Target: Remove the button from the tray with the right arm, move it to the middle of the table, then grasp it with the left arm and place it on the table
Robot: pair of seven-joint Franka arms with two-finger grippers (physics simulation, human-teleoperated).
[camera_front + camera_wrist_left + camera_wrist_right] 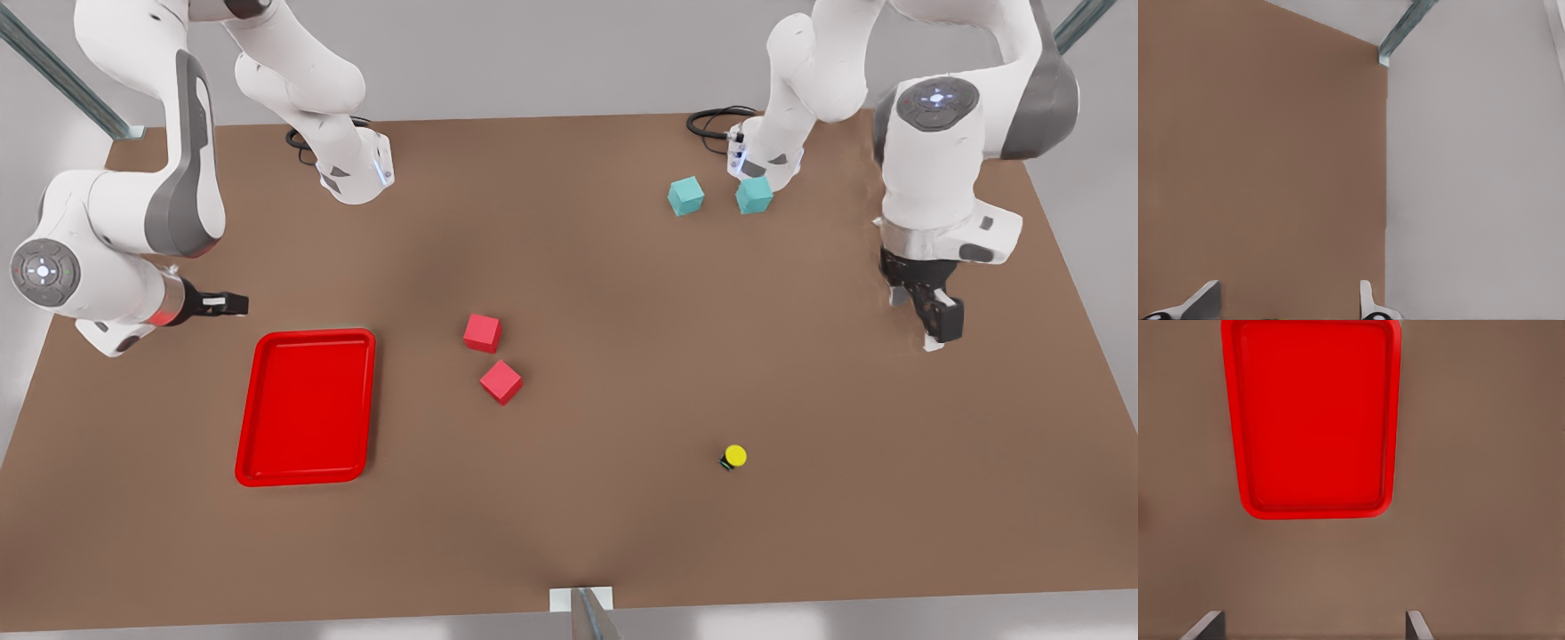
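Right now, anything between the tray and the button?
Yes. In the front view two red cubes sit between the tray and the button, slightly off the direct line; otherwise bare table.

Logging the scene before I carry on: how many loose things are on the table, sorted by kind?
Red cubes: 2
Teal cubes: 2
Button: 1, on the bare table, outside the tray
Tray: 1, nothing in it
Total: 6
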